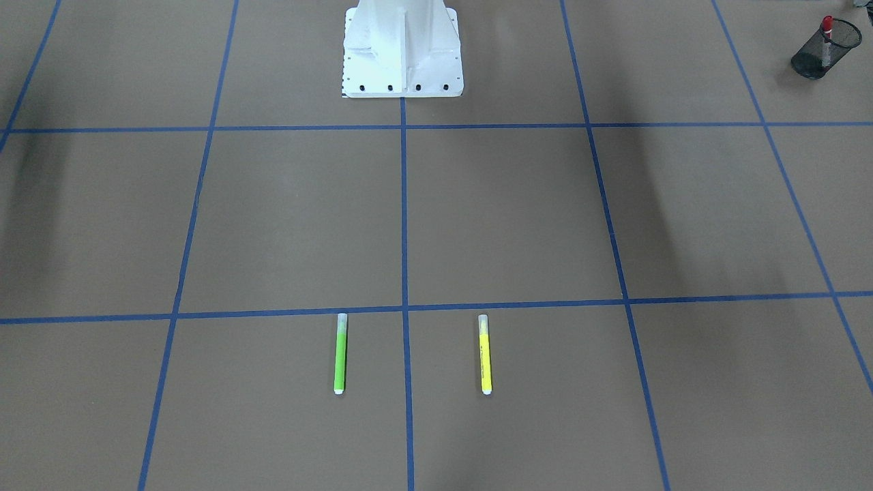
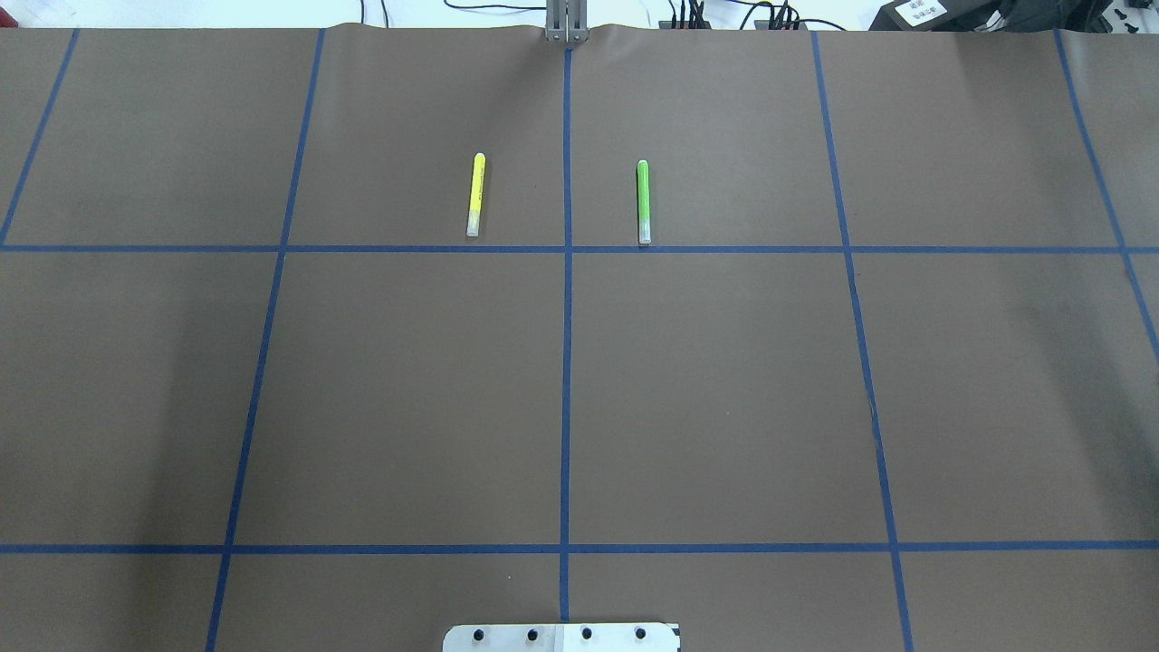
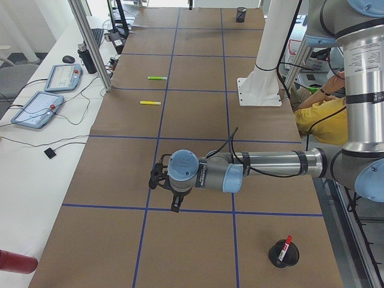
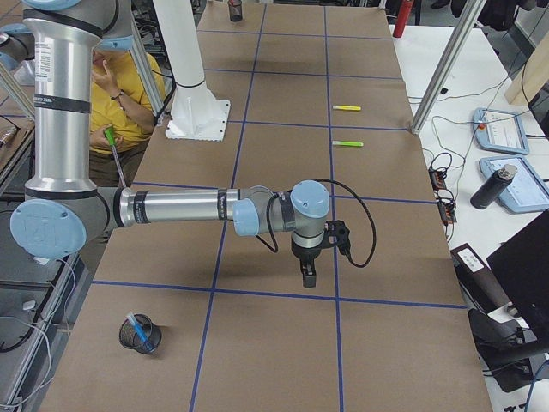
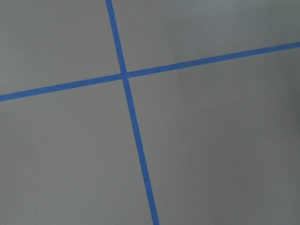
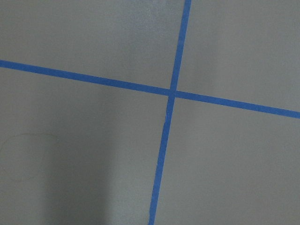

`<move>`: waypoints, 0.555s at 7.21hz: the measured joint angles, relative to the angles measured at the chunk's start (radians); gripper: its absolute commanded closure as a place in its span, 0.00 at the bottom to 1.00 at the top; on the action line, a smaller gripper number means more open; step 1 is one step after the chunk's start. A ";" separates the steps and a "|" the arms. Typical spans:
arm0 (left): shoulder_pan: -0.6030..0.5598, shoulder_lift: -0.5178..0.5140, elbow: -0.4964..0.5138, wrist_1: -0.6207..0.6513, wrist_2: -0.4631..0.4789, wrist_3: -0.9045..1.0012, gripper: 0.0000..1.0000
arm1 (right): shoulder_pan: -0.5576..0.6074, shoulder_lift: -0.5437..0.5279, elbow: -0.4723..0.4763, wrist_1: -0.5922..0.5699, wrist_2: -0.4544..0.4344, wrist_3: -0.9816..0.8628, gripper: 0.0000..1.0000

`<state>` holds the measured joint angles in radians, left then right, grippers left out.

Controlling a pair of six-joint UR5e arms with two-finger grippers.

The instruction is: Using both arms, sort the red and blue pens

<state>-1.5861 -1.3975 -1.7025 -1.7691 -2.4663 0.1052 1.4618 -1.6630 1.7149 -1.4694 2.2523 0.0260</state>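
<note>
The brown worktop (image 2: 724,389) carries a blue tape grid (image 2: 566,362). The left arm (image 3: 270,163) and the right arm (image 4: 180,206) stretch level above it. The left claw (image 3: 176,208) and the right claw (image 4: 308,279) point down; whether either is spread cannot be told. The red pen (image 1: 827,31) stands in a black mesh cup (image 1: 811,65) at the worktop's left end. The blue pen (image 4: 135,329) is in a second mesh cup (image 4: 150,343) at the right end. A green marker (image 1: 340,353) and a yellow marker (image 1: 485,354) lie parallel, well apart from both cups.
</note>
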 measured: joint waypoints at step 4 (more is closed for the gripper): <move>0.031 -0.004 -0.005 0.007 0.216 -0.006 0.00 | 0.000 -0.005 -0.008 0.003 0.001 0.000 0.00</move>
<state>-1.5547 -1.4015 -1.7077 -1.7617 -2.2500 0.0990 1.4619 -1.6685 1.7072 -1.4665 2.2532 0.0261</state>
